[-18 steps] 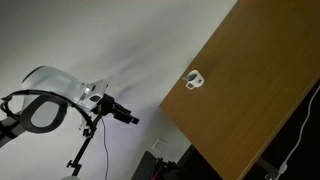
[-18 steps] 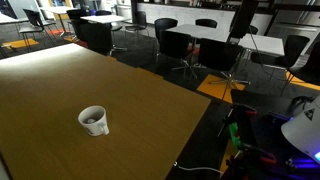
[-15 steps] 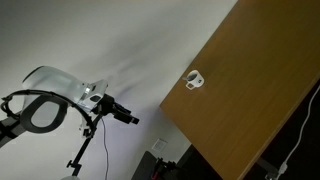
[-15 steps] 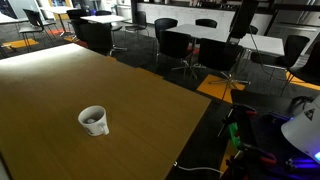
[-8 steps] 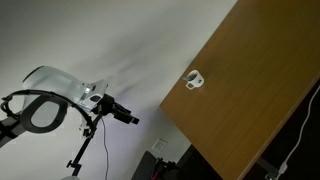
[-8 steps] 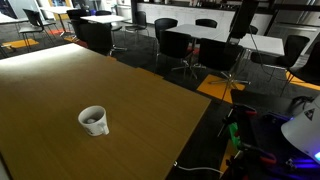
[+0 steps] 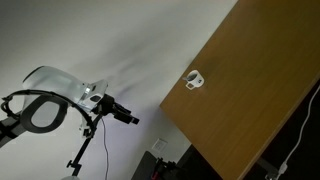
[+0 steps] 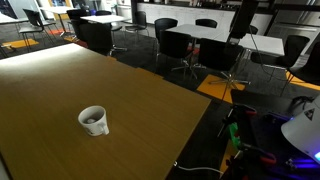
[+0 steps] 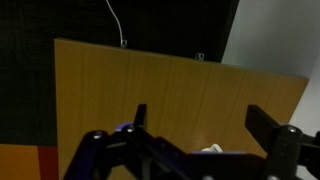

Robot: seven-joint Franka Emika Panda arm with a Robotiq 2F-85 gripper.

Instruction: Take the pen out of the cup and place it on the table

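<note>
**Tool state.** The gripper (image 9: 198, 116) can be identified in every view. Its two fingers (image 9: 140, 116) stand wide apart, at or near full opening, and nothing is held between them. The gap is wider than a pen, which gives clearance to straddle a small target on approach.

**Directly under the tool.** Below the gap, at the bottom edge of the wrist view, a small white fragment shows against the gripper body. It is probably the rim of the cup (image 9: 212, 150), though too little is visible to be sure. If so, the cup lies well below the tool, roughly centred between the fingers and not touching them.

**Task object.** The pen cannot be made out in any view. In an exterior view the cup (image 8: 93, 120) stands upright with a pale shape inside, which is judged to be the pen, not yet removed.

**Ahead of the tool.** The table (image 9: 100, 90), light brown wood, runs forward from the fingers to its far edge. Beyond that edge a thin white cable (image 9: 113, 22) hangs against a dark background.

**Step in hand.** The arm is judged to be approaching and extraction has not begun. The next move calls for a descent with the fingers aligned on the pen shaft, clear of the cup wall. A thin pen needs almost full closure. A light cup may tip or drag if a finger catches it.

**Far from the tool.** Some office chairs (image 8: 180, 45) play no part in the task.
</note>
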